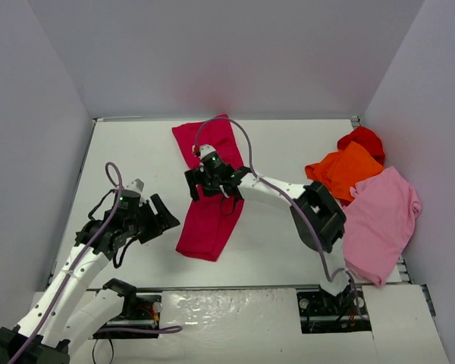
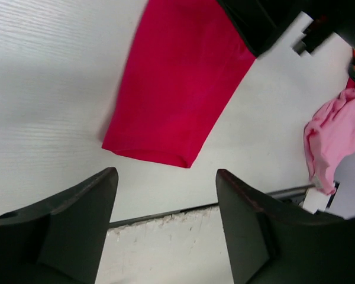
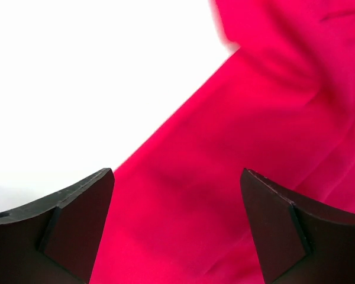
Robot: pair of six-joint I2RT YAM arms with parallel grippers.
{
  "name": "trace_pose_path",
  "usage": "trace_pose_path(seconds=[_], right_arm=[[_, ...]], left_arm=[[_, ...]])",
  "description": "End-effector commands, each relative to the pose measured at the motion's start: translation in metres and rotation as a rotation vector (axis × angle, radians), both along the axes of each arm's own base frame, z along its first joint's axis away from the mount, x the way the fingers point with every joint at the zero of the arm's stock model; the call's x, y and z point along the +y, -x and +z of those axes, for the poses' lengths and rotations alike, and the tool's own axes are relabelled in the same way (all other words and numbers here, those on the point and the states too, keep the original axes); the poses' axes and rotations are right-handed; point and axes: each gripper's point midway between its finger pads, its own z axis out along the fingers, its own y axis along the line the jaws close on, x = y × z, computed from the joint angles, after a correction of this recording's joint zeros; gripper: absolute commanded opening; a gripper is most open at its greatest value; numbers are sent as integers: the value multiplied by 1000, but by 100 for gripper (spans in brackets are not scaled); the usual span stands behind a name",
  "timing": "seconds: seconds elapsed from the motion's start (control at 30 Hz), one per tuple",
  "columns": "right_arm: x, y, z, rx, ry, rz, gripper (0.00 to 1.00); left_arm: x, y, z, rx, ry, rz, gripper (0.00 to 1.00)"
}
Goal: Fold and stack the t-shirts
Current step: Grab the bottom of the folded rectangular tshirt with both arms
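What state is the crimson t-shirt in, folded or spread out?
Folded, at least partly: the crimson t-shirt lies as a long narrow strip with no sleeves showing, its near end a straight edge.

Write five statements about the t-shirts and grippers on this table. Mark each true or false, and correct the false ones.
1. The crimson t-shirt lies mid-table as a long narrow strip. True.
2. The left gripper is clamped on the crimson t-shirt. False: its jaws stand apart with nothing between them, off the shirt's left edge.
3. The right gripper is open above the crimson t-shirt. True.
4. The light pink t-shirt is stacked on the crimson one. False: it lies spread out at the table's right side, apart from the crimson one.
5. The orange t-shirt lies between the bright red t-shirt and the light pink one. True.
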Motion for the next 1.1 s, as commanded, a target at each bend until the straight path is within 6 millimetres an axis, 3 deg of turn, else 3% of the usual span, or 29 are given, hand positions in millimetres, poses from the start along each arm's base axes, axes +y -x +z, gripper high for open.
trace_pose_path(seconds=[0.0, 0.1, 0.2, 0.27, 0.33, 0.47, 0.63, 0.87, 1.07], right_arm=[[-29, 33, 63, 8, -151, -150, 84], [-52, 77, 44, 116, -154, -227, 84], [-76, 118, 41, 165, -177, -278, 84], [-92, 138, 24, 197, -163, -308, 84], [-94, 157, 28, 223, -210, -316, 84], [-100, 184, 9, 280, -205, -312, 83], [-88, 197, -15, 320, -231, -280, 82], [-47, 196, -42, 374, -351, -212, 79], [-20, 198, -63, 433, -414, -172, 78]], left_arm=[[-30, -25, 18, -22, 101, -98, 68], [-44, -23, 0, 38, 172, -136, 68], [-54, -18, -21, 101, 251, -138, 68], [-56, -15, -29, 122, 269, -126, 69], [-53, -8, -38, 142, 261, -116, 69], [-48, -1, -47, 173, 236, -111, 69], [-47, 0, -59, 192, 225, -108, 69], [-45, 1, -85, 241, 195, -115, 69], [-22, 12, -94, 284, 39, -123, 69]])
